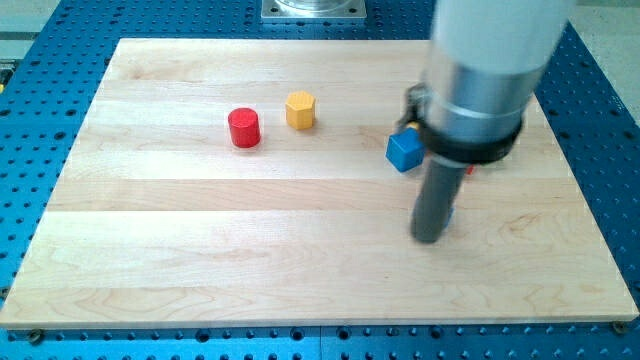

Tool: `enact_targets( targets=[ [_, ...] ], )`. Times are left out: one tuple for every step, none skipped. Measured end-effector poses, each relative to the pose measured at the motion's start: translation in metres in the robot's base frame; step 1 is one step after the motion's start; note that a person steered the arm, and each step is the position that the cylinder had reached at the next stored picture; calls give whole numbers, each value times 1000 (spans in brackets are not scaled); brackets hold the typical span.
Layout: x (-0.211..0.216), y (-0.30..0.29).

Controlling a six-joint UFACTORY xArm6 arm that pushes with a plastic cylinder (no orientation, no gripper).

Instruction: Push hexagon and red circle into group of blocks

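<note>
A yellow hexagon block (300, 109) sits on the wooden board (200, 250) at the upper middle. A red circle block (243, 127) stands just to its left and slightly lower. A blue cube (404, 151) lies to the right, beside my arm. Bits of other blocks, one red (470, 170), one yellow and one blue (413, 128), peek out behind the arm's body; their shapes are hidden. My tip (429, 238) rests on the board below the blue cube, far to the right of the hexagon and red circle.
The arm's wide white and black body (485, 70) covers the board's upper right. A blue perforated table (40, 120) surrounds the board. A metal mount (314, 9) shows at the view's top.
</note>
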State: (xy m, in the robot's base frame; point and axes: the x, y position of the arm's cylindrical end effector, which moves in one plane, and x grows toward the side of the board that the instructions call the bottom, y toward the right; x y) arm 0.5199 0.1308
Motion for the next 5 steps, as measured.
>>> enact_targets(
  targets=[
    [-46,16],
    [2,-29],
    [-26,-160],
    [-98,-252],
    [-128,-270]
  ],
)
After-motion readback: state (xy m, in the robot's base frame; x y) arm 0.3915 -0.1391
